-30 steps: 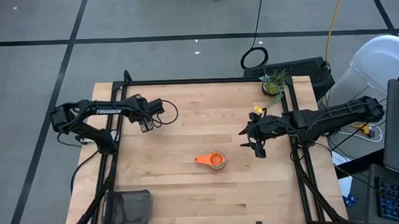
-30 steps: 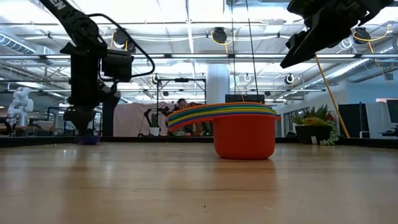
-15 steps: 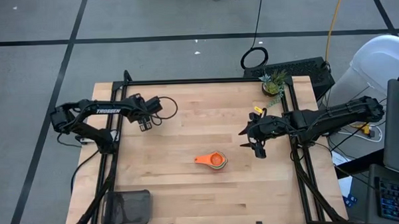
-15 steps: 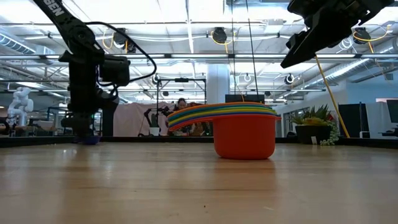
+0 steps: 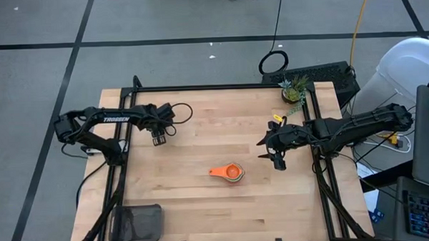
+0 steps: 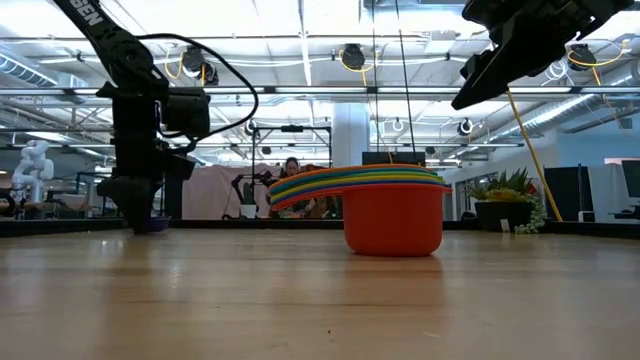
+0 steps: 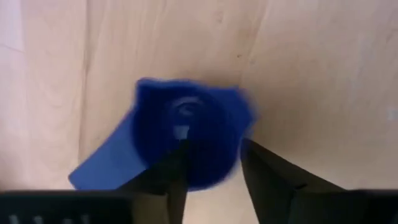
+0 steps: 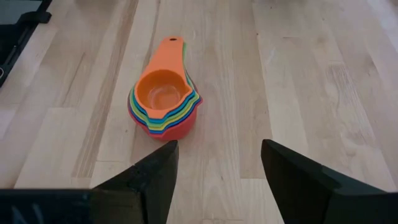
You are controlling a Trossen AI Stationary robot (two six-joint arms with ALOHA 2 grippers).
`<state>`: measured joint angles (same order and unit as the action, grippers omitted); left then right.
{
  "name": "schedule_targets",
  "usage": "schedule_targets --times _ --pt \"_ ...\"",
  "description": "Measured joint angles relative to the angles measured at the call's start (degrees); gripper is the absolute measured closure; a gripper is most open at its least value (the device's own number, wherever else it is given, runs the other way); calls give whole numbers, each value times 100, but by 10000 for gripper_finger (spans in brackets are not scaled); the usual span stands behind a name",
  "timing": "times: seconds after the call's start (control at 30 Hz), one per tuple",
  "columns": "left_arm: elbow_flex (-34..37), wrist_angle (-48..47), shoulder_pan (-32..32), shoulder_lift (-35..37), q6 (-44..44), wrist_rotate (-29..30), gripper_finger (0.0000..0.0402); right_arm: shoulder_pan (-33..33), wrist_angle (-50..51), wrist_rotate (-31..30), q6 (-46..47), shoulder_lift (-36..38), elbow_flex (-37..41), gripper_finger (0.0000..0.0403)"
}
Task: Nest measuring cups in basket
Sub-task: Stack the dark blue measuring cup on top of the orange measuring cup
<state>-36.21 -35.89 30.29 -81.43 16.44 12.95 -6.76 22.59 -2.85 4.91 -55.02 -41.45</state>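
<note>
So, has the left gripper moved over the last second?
Yes. In the high view the left gripper has moved slightly toward the stacked measuring cups, and hangs over a blue cup.

My left tool (image 7: 211, 180) hung just over a blue measuring cup (image 7: 186, 134) lying on the wooden counter (image 7: 311, 74), one finger (image 7: 168, 186) across its bowl, the other beside it.

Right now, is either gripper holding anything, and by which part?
The left gripper straddles the rim of the blue measuring cup, one finger inside the bowl; a closed grip cannot be told. The right gripper is open and holds nothing.
</note>
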Motion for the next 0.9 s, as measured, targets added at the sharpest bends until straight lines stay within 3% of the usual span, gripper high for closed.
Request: schedule_targets --times 0.33,0.5,0.73,0.9 --pt "0 -111 -214 0 -468 -169 333 0 291 1 -43 -2 -2 181" --pt "-21 -33 -524 15 -1223 -740 386 0 273 -4 -266 -2 -2 181" --pt "-350 101 -1285 -9 -2325 -1219 393 32 122 -46 -448 -2 -2 181" --pt "-1120 504 -1885 -9 -3340 -1216 393 104 81 -50 -350 -2 -2 181"
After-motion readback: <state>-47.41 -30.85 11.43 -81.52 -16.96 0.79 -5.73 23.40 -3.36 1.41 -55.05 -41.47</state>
